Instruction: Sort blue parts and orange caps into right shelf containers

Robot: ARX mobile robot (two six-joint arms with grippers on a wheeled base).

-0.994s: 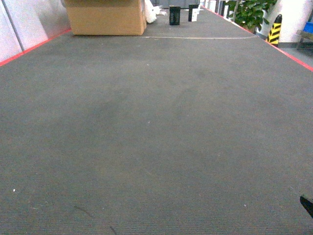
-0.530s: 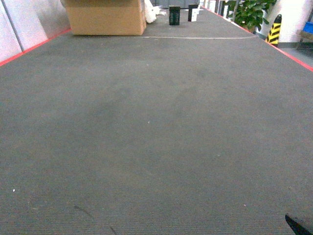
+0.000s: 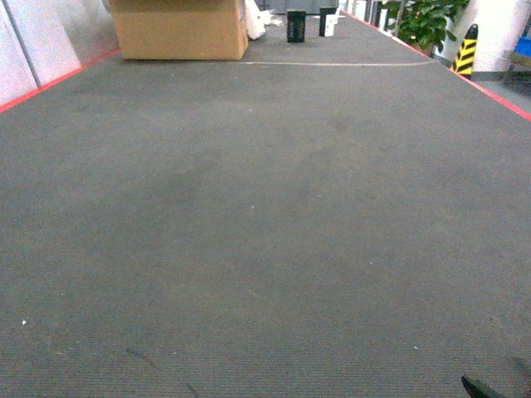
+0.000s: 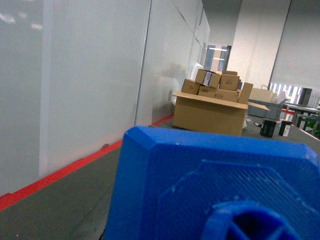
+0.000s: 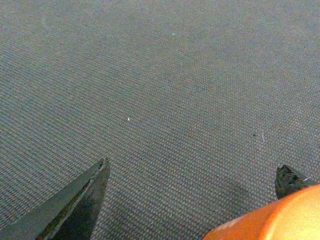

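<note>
Head view: grey carpeted floor [image 3: 265, 232] is filling the frame, edged by red lines; a cardboard box [image 3: 178, 29] is sitting far ahead on the left and a striped post [image 3: 466, 50] far right. No shelf or crate is showing. A dark tip of the right tool [image 3: 481, 388] is poking in at the bottom right corner.

Left wrist view: a blue part [image 4: 215, 190] is filling the lower frame, pressed close to the lens, so it is judged to be riding in the left tool. The fingers themselves are hidden, so whether they are clamped cannot be told. A white wall [image 4: 75, 85] and stacked boxes [image 4: 212, 107] are standing beyond.

Right wrist view: two dark fingertips [image 5: 75, 205] are showing well apart over the carpet, with an orange cap [image 5: 272, 220] bulging in at the lower right corner beside one tip. Contact is out of frame; grip cannot be told.

Step in hand: judged as transit, with both pieces carried and the shelf not in sight.

Next move: calling for turning the base until the right shelf containers are coming into view, then lowering each piece into its crate.
</note>
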